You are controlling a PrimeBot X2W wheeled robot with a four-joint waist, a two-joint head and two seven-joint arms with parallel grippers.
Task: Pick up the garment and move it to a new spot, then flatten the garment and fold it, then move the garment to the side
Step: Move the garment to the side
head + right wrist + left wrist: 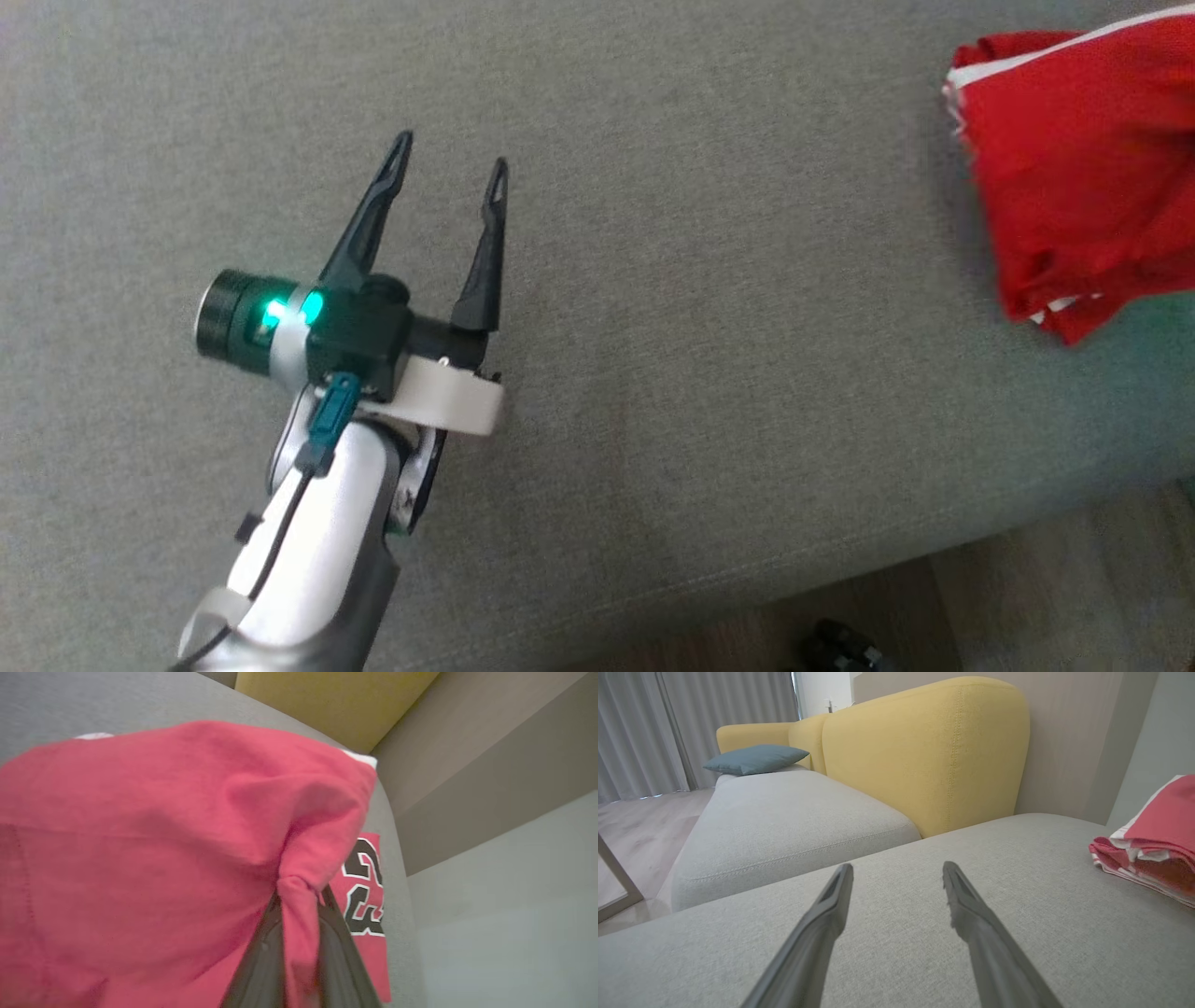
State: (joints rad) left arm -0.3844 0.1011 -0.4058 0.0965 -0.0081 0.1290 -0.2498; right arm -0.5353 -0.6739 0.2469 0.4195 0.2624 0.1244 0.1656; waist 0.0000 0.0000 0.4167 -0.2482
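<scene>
One left gripper (452,152) hovers over the grey sofa seat (700,327), its two fingers spread wide with nothing between them. One red garment (1083,168) sits in layers at the seat's right end, where the right gripper (301,900) pinches a bunched fold of it.

Red, white-trimmed jersey (1083,159), folded into a loose layered bundle, lies on the grey sofa seat (700,327) at the upper right of the head view. The left wrist view shows its stacked, white-striped edges. Black numerals (362,886) outlined in white lie on a flat lower layer. The right gripper (301,896) clamps a gathered pinch of the upper layer between its jaws.
</scene>
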